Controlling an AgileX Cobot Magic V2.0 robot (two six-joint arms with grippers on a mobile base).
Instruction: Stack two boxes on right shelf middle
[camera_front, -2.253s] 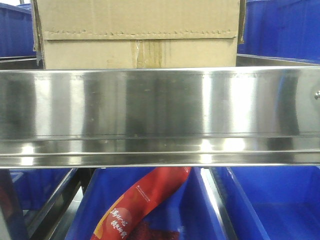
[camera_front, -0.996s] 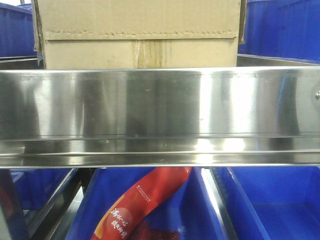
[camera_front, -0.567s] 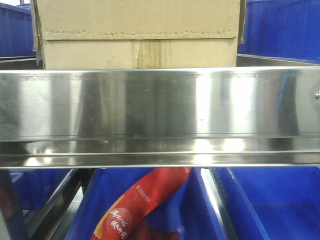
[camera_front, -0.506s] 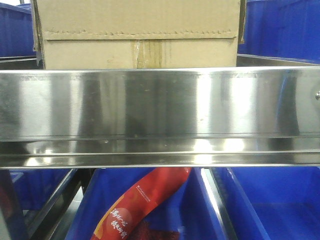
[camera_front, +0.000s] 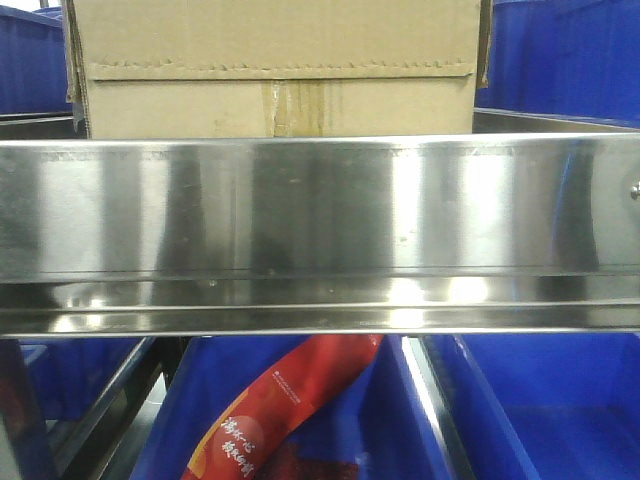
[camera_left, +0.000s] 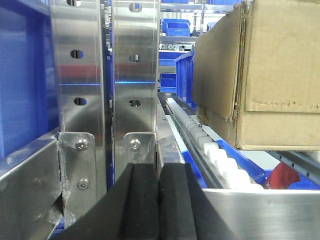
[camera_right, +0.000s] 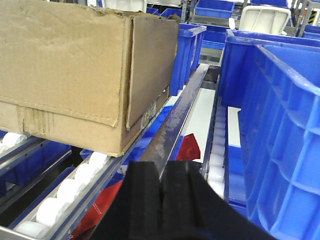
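While box (camera_front: 275, 65) sits on shelf (camera_front: 320, 210), both end effectors closed.

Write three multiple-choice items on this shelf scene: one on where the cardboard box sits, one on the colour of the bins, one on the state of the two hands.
1. Where does the cardboard box rest?
A. on white rollers
B. inside a bin
C. on the floor

2. What colour are the plastic bins?
A. green
B. blue
C. grey

3. How are the left hand and right hand?
A. both shut, holding nothing
B. both gripping the box
C. both wide open

Answers:
1 A: the right wrist view shows rollers under its edge.
2 B: every bin in view is blue.
3 A: the black pads meet, with nothing between them.
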